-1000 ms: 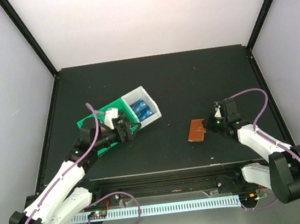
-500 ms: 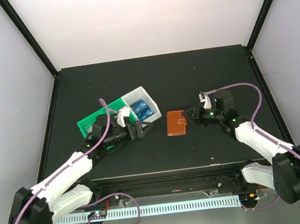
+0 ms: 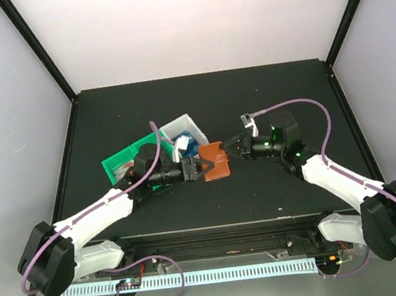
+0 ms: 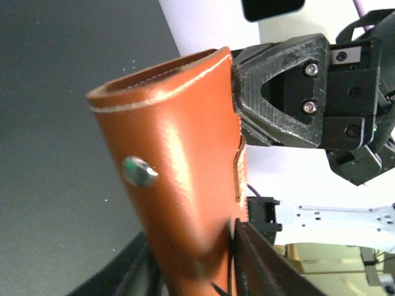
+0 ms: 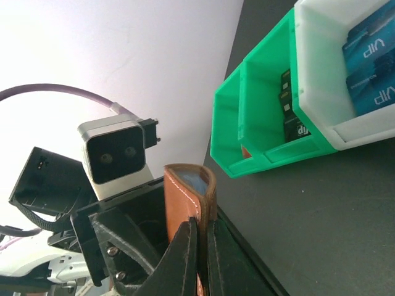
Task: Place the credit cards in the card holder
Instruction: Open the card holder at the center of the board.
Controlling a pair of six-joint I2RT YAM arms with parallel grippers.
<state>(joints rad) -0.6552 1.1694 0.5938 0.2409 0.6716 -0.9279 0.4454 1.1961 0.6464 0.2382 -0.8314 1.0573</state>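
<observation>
The brown leather card holder (image 3: 215,162) hangs above the table between both arms, just right of the tray. My right gripper (image 3: 232,149) is shut on its right edge; in the right wrist view the two fingers pinch the folded card holder (image 5: 182,197). My left gripper (image 3: 199,167) is closed on the opposite end. In the left wrist view the card holder (image 4: 179,154) with its snap stud fills the frame, its lower end between my fingers (image 4: 265,259). Blue credit cards (image 5: 370,68) lie in the tray's white compartment. Black cards (image 5: 292,117) stand in a green one.
The green-and-white three-compartment tray (image 3: 123,160) sits left of centre, partly under my left arm. In the right wrist view the tray (image 5: 259,123) lies close behind the holder. Black frame posts rise at the table's back corners.
The right gripper carried the card holder leftward to beside the tray. The left gripper moved right to meet it and closed from wide open onto the holder's near end.
</observation>
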